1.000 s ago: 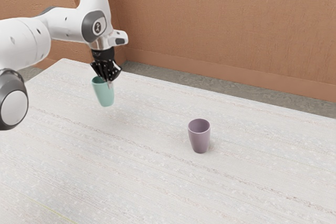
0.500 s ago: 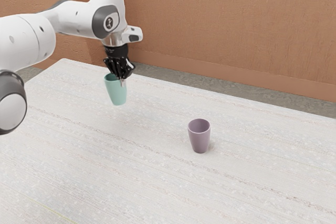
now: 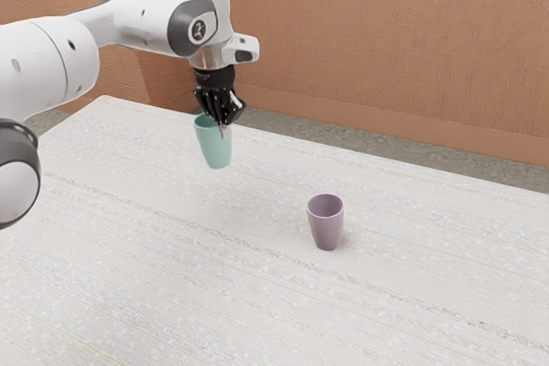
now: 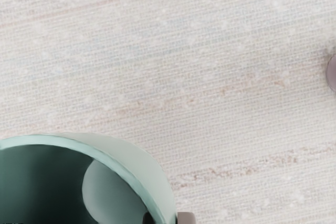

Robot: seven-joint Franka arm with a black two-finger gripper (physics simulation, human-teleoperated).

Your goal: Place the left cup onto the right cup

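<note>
White arm (image 3: 129, 23) comes in from the exterior view's left, wrist pointing down, black pincer (image 3: 221, 123) at its end. Pincer is nearly closed, with only a thin gap between the fingers. It pinches the wall of the green cup (image 3: 214, 145) at the rim, apparently one finger inside and one outside. Green cup hangs directly under the pincer, lifted clear of the desk (image 3: 154, 289). Its mouth faces up and its body is a bit tilted, bottom leaning toward the exterior view's right.

Purple cup (image 3: 325, 221) stands upright on the desk, mouth up. It is lower than the pincer and well apart from it, toward the exterior view's right and nearer the camera. The two cups are well apart.

In the wrist view the green cup (image 4: 142, 171) is big and close, right under the hand. The view looks down into its dark inside, with the pale round bottom visible and a thick light-green rim. There is a small dark bit by the rim; can't tell for sure if it's a fingertip. Desk (image 4: 184, 51) is pale with a woven-looking grain and faint reddish streaks, well below the held cup. A sliver of the purple cup (image 4: 332, 72) shows well away from the held one.

Beyond the desk in the exterior view are a grey floor (image 3: 386, 145) strip and a brownish-orange wall (image 3: 386, 32).
</note>
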